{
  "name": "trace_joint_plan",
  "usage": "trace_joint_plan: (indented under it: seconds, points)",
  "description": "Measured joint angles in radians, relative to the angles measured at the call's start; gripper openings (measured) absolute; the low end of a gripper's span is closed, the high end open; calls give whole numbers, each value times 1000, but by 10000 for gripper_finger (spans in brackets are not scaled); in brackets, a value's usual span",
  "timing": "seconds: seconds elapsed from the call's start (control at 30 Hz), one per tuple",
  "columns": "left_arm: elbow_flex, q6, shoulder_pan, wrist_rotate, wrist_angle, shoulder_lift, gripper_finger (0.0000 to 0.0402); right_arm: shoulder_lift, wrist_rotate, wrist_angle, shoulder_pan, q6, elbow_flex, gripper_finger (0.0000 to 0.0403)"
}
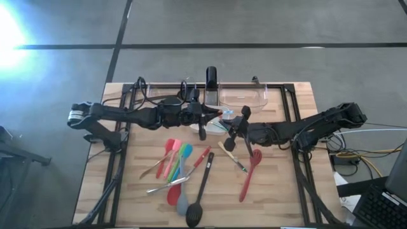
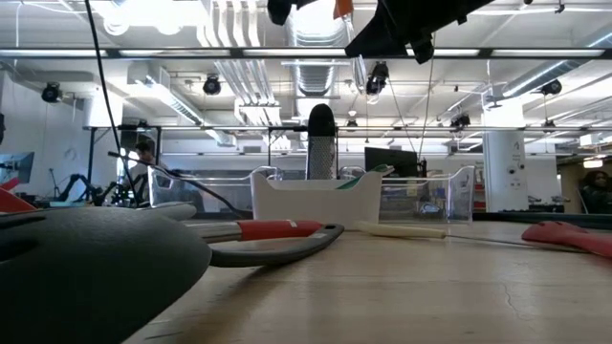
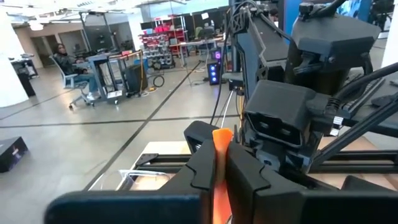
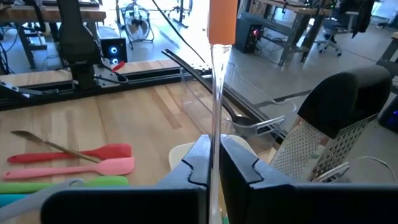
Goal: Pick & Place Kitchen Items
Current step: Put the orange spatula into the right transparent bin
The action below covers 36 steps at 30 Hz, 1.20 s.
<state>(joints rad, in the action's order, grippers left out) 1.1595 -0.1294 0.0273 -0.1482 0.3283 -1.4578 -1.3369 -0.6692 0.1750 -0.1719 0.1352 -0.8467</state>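
While both pincers, left (image 3: 214,171) and right (image 4: 213,165), grip one orange-handled utensil (image 4: 221,18) above the white dish (image 1: 216,129), uneven pulling may drop it.

A wooden table (image 1: 280,191) is seen from above. Utensils are spread on it: a cluster of coloured spoons (image 1: 175,162), a black spoon (image 1: 198,200), a red spatula (image 1: 249,172) and a wooden-handled piece (image 1: 233,157). Clear bins (image 1: 245,97) and a white dish (image 1: 216,128) are set near the far edge.
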Motion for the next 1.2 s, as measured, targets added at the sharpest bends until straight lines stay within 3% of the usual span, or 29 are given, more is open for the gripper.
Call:
trace_joint_plan:
  seconds: [0.2, 0.37, 0.47, 0.57, 0.77, 1.0, 1.2]
  points:
    - [0, 8, 0, -29, -34, 5, 155, 34, -36, -60, 0, -11, 0, 10]
    - [-1, 99, -1, -234, -94, 7, 257, 132, -144, -180, 4, -32, -1, 9]
    - [-1, 103, 1, -329, -190, 19, 295, 212, -201, -324, 34, -33, 0, 9]
    - [-1, 107, 0, -345, -238, 20, 311, 287, -179, -444, 113, -29, -1, 9]
    - [-2, 125, 0, -348, -289, 19, 315, 316, 14, -802, 356, 65, -130, 8]
    - [-2, 165, 3, -352, -297, 19, 311, 142, 254, -1093, 575, -40, -378, 8]
    - [-2, 177, 3, -352, -349, 18, 310, -64, 345, -1289, 710, -134, -581, 8]
